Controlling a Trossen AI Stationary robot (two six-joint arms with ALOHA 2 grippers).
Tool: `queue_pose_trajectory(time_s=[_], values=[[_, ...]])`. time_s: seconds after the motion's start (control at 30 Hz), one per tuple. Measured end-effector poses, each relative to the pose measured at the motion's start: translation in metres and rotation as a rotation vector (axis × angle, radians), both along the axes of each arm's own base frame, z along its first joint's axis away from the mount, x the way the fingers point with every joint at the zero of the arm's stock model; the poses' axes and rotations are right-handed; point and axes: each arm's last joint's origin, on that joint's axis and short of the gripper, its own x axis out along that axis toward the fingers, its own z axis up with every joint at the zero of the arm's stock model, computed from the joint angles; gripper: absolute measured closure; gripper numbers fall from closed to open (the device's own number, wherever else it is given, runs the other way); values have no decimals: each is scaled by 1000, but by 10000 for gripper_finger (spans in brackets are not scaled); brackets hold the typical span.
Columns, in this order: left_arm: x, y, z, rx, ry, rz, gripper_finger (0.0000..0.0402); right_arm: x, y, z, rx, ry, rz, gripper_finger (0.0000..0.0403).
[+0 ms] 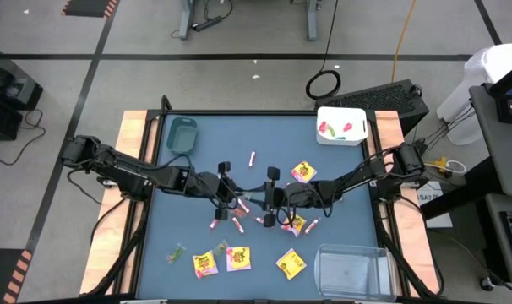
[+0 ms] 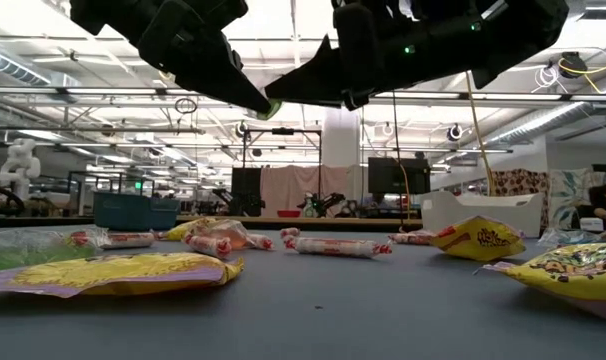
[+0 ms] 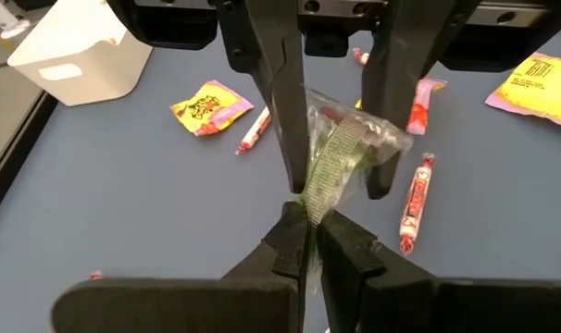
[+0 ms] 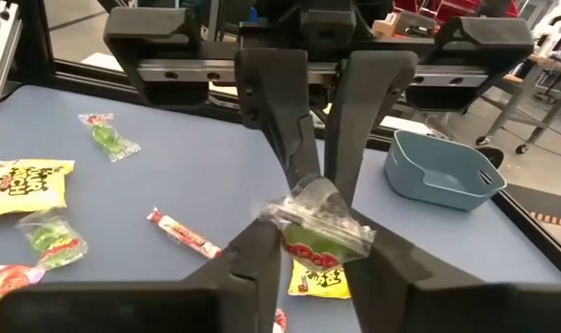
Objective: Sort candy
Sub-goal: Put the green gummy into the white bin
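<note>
A clear-wrapped green and red candy (image 4: 316,239) hangs in the air over the middle of the table, between my two grippers. My left gripper (image 3: 314,231) comes from the table's left and is shut on the wrapper. My right gripper (image 4: 319,264) comes from the right and its fingers close on the same candy from either side. Other candy lies on the blue mat: yellow packets (image 1: 303,172) (image 1: 291,263), pink-white sticks (image 1: 252,158) and small clear-wrapped pieces (image 4: 105,137). My left gripper pinches the wrapper's flat green edge (image 3: 319,190) between its two fingertips, slanting down from the table's left. The candy is lifted clear of the mat. My right gripper has the candy's filled middle (image 4: 310,250) between its two fingers, coming nearly level from the table's right. The wrapper's ends reach both fingers (image 4: 262,242).
A teal bin (image 1: 182,135) stands at the far left. A white bin (image 1: 342,125) with a few sweets in it stands at the far right. A clear bin (image 1: 351,268) sits at the near right. Loose candy lies below both grippers.
</note>
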Motion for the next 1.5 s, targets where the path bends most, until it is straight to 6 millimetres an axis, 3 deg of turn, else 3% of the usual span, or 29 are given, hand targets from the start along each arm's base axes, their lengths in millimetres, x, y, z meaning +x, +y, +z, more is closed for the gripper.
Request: queue_pose_trajectory(time_s=[0.2, 0.6, 0.77, 1.0, 1.27, 1.5], values=[[0, 0, 0, -18, -3, 11, 355, 0, 0, 0, 15, 0, -3, 338], [-1, -5, 0, -23, -7, -1, 147, -6, -1, 8, 51, 38, -9, 346], [-3, -9, 2, -13, -9, -19, 89, -16, -3, 17, 109, 110, -32, 346], [-5, -8, 3, 22, -3, -5, 73, -46, -9, 44, 245, 219, -91, 346], [-5, -7, 3, 26, 2, -8, 73, -86, -18, 75, 237, 301, -125, 346], [-4, -8, 5, 18, -18, -3, 73, -104, -26, 68, 271, 82, -169, 346]])
